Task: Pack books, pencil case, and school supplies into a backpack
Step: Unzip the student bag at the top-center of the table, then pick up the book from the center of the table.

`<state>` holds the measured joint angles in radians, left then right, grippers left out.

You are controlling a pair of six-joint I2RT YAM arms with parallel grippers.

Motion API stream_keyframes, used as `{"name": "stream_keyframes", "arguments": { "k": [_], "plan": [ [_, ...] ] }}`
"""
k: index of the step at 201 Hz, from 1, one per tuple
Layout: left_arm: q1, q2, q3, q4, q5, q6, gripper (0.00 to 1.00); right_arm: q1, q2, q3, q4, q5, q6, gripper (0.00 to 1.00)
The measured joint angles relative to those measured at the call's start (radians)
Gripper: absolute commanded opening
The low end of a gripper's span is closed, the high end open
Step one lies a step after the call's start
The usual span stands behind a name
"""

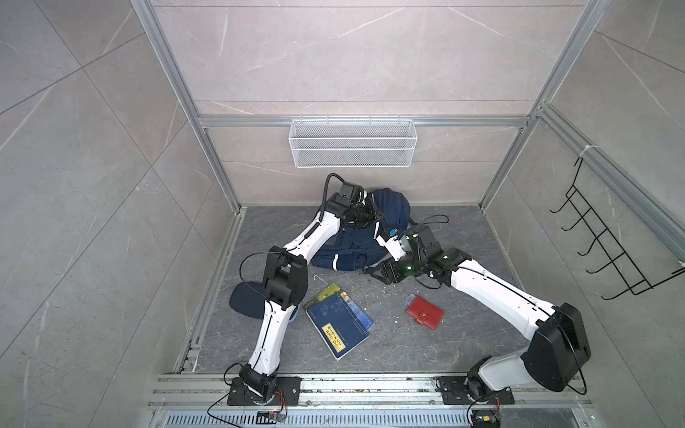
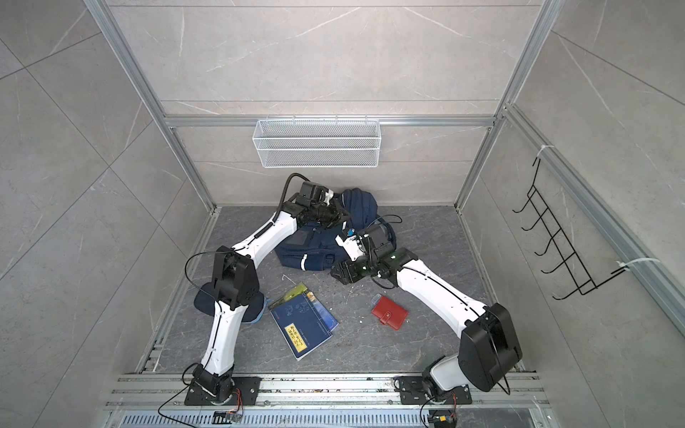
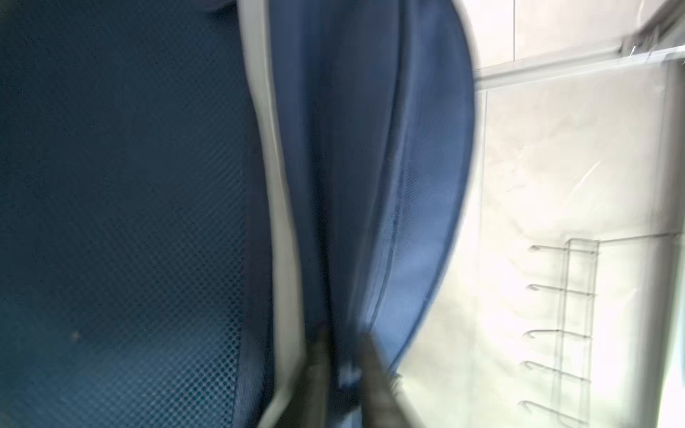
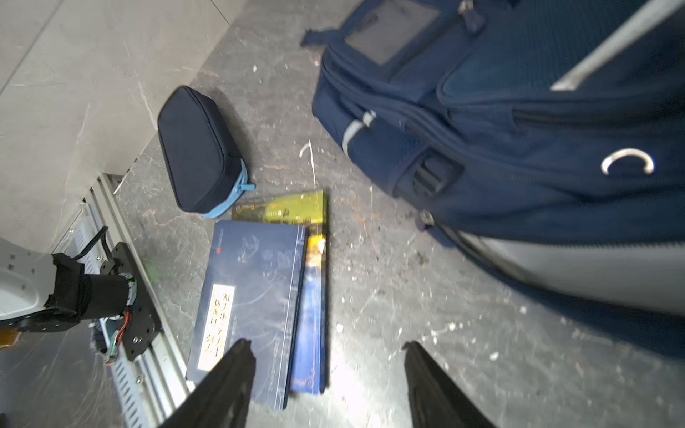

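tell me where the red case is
In both top views the red case lies on the floor, right of the books, apart from the backpack.

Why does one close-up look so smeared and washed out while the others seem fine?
Left wrist view: smeared throughout, the backpack fabric dark and close, the wall behind it blown out white. Right wrist view: mostly sharp on the books, a white glare patch on the floor, the backpack's near edge blurred. Both top views: sharp, evenly lit.
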<state>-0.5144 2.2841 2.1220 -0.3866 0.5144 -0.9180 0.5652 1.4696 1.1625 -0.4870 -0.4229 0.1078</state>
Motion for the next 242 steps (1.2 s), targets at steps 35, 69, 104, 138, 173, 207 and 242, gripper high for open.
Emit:
{"name": "stream_keyframes", "arguments": {
  "k": [35, 69, 104, 138, 173, 207, 242],
  "plan": [
    [0.029, -0.071, -0.142, 0.008, 0.002, 0.107, 0.75, 0.0, 0.016, 0.0, -0.104, -0.024, 0.04, 0.65],
    [0.049, -0.369, -0.509, -0.02, -0.016, 0.198, 0.76, 0.0, 0.05, 0.0, -0.187, -0.048, 0.075, 0.67],
    [0.031, -0.79, -0.932, -0.031, -0.031, 0.19, 0.74, 0.004, 0.119, 0.032, -0.237, -0.087, 0.081, 0.67],
    [-0.037, -1.038, -1.249, -0.066, -0.135, 0.102, 0.73, 0.017, 0.281, 0.077, -0.222, -0.133, 0.084, 0.67],
    [-0.084, -1.078, -1.432, -0.064, -0.23, 0.008, 0.71, 0.029, 0.424, 0.142, -0.196, -0.185, 0.084, 0.67],
    [-0.094, -1.054, -1.497, 0.007, -0.298, -0.076, 0.68, 0.031, 0.51, 0.174, -0.162, -0.22, 0.084, 0.65],
    [-0.1, -1.056, -1.564, 0.11, -0.339, -0.175, 0.64, 0.036, 0.585, 0.198, -0.143, -0.274, 0.084, 0.64]
  ]
}}
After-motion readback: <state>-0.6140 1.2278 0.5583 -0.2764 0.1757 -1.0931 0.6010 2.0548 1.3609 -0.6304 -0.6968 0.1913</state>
